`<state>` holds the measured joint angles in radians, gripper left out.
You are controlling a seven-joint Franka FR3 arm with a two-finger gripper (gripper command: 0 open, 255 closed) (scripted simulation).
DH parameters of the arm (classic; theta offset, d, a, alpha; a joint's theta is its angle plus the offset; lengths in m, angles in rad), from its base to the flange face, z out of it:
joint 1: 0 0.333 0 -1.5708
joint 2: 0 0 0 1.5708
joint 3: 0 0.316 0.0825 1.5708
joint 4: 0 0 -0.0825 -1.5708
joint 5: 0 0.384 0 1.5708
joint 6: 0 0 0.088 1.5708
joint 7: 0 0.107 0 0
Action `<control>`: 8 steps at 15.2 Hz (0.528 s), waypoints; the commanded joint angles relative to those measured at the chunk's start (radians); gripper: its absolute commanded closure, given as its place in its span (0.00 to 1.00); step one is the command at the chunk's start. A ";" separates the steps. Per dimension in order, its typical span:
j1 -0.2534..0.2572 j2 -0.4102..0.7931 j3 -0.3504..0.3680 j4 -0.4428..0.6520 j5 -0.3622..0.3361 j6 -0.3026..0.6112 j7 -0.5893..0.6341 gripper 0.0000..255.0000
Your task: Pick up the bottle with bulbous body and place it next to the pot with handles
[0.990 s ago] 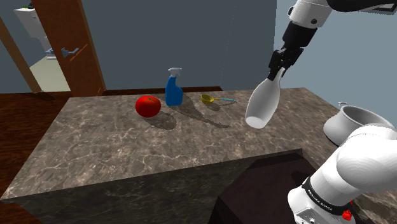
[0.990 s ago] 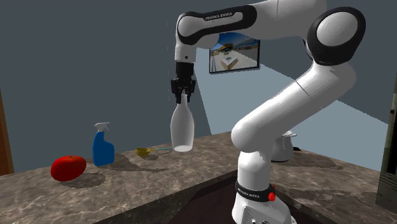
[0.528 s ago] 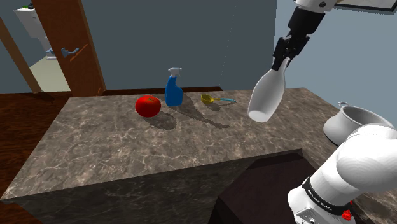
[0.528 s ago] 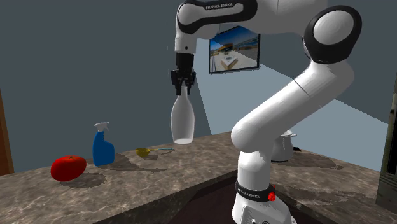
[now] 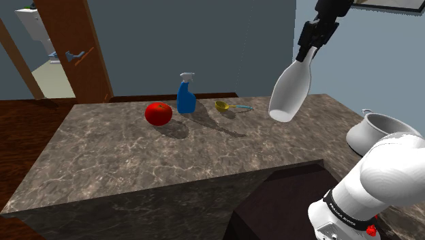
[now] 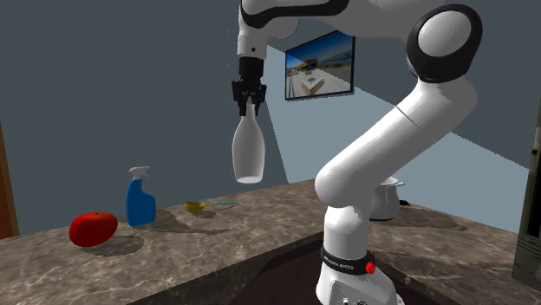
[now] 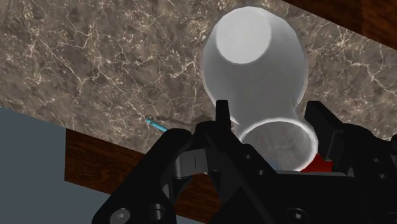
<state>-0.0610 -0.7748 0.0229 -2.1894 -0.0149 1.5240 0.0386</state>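
Pick is done: my fingers (image 7: 224, 130) are clamped on the neck of the white bottle (image 5: 291, 88), which hangs well above the worktop (image 5: 136, 157). Left to do: carry it to the pot (image 5: 378, 133), well apart, and set it down beside.

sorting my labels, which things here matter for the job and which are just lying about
Job: white bottle, clasped by the fingers; pale pot with handles.
Lying about: red tomato, blue spray bottle, yellow scoop.
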 commanded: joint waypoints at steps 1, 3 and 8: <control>0.000 0.013 0.000 0.037 0.000 -0.024 0.000 1.00; -0.001 0.026 0.000 0.074 0.000 -0.048 -0.001 1.00; -0.001 0.060 0.001 0.168 -0.001 -0.108 -0.002 1.00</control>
<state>-0.0623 -0.7232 0.0229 -2.0472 -0.0158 1.4333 0.0366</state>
